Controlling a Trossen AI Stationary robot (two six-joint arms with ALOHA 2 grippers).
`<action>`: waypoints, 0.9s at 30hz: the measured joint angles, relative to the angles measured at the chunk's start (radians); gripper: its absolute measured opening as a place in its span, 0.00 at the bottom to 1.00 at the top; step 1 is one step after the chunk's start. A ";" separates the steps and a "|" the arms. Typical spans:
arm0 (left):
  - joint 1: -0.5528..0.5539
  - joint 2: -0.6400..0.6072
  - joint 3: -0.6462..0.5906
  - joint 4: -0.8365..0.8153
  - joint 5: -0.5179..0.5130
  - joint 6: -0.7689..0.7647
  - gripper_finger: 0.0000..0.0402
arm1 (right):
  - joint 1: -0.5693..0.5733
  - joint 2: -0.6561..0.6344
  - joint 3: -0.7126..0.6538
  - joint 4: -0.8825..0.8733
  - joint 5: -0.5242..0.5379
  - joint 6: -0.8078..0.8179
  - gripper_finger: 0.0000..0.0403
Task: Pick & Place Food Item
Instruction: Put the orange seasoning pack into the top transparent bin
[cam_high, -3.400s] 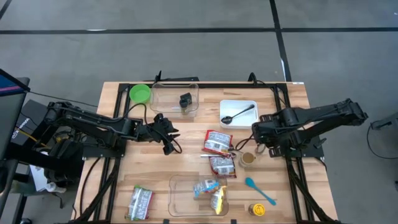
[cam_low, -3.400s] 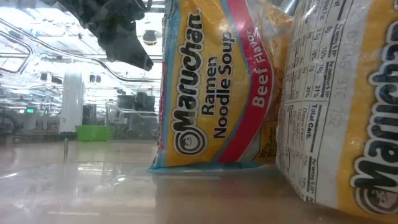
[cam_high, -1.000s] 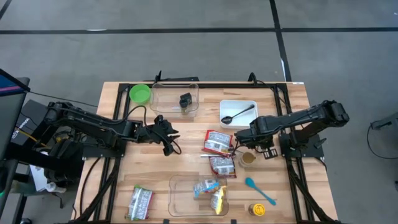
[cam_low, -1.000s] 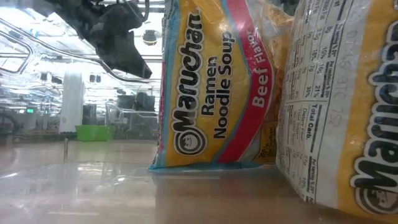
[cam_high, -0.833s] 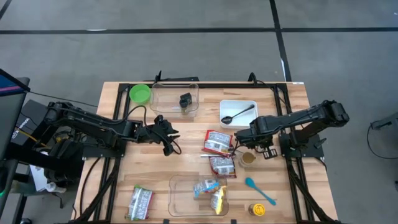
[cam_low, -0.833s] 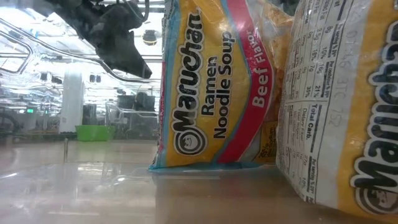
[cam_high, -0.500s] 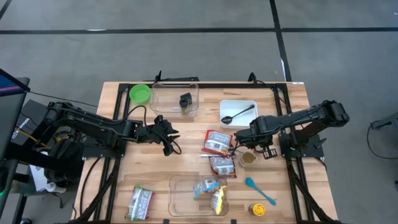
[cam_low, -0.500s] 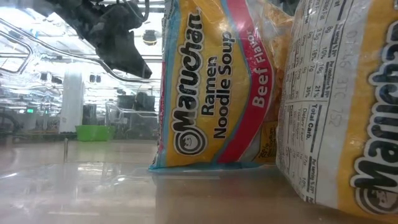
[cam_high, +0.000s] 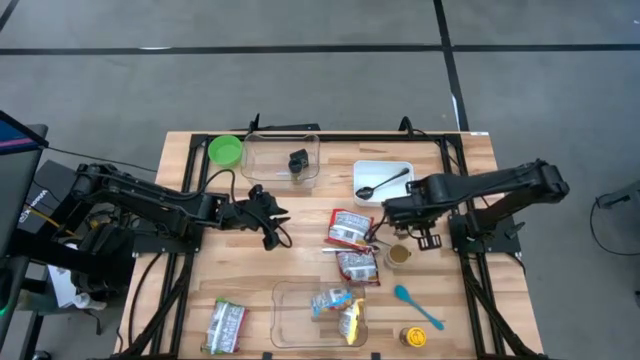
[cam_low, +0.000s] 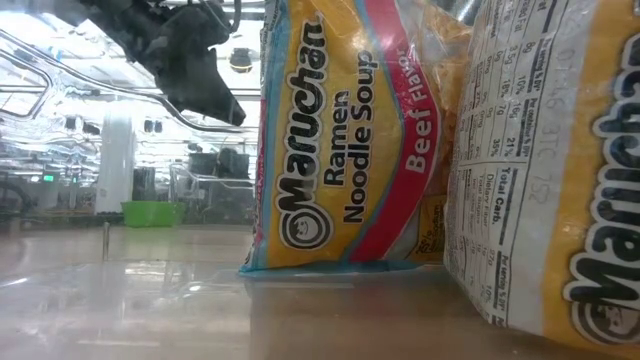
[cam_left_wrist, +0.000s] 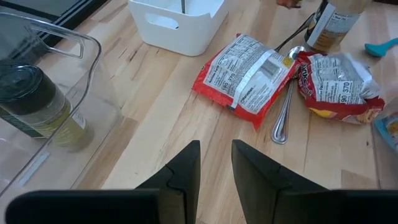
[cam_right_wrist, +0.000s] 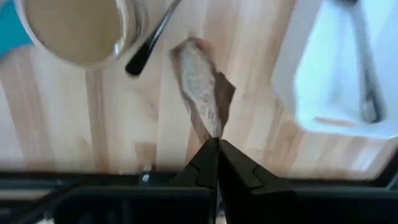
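The desk (cam_high: 300, 275) is pale planked wood with a visible grain. On it lie two crinkled plastic ramen packets, red and silver: one (cam_high: 350, 226) at the middle, the other (cam_high: 357, 266) just nearer the front edge, with a thin metal spoon (cam_left_wrist: 285, 115) lying between them. A white plastic tub (cam_high: 383, 181) with rounded corners holds a black spoon (cam_high: 382, 186). Near the back edge stands a clear, hard-walled box (cam_high: 280, 157) with a dark jar (cam_high: 298, 161) inside, and beside it a round green bowl (cam_high: 225, 151). A second clear box (cam_high: 320, 314) at the front holds glossy ramen packets (cam_high: 339, 311), printed yellow and blue. A round jar (cam_high: 399, 255) of tan paste stands open by the nearer packet, and a turquoise spoon (cam_high: 417, 306) lies toward the front right.

The right claw (cam_right_wrist: 213, 151) is clenched, its two dark tips pressed together on a thin, flat, brownish scrap (cam_right_wrist: 201, 91) with a ragged edge; it looks like a strip of food, though its surface is too soft in the wrist view to name. The scrap hangs from the tips above the wood, between the paste jar and the white tub.

The left claw (cam_left_wrist: 215, 157) waits over the desk's left-middle, fingers (cam_left_wrist: 186, 163) slightly parted, gripping nothing.
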 joint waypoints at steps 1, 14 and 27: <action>0.000 0.000 0.000 0.008 0.000 0.003 0.21 | 0.002 -0.006 0.020 0.002 0.010 0.000 0.00; 0.000 0.000 0.000 0.134 0.000 0.117 0.21 | 0.002 -0.015 0.206 0.234 0.117 -0.038 0.00; 0.000 0.000 0.000 0.282 0.000 0.217 0.21 | 0.002 0.050 0.207 0.449 0.117 -0.061 0.00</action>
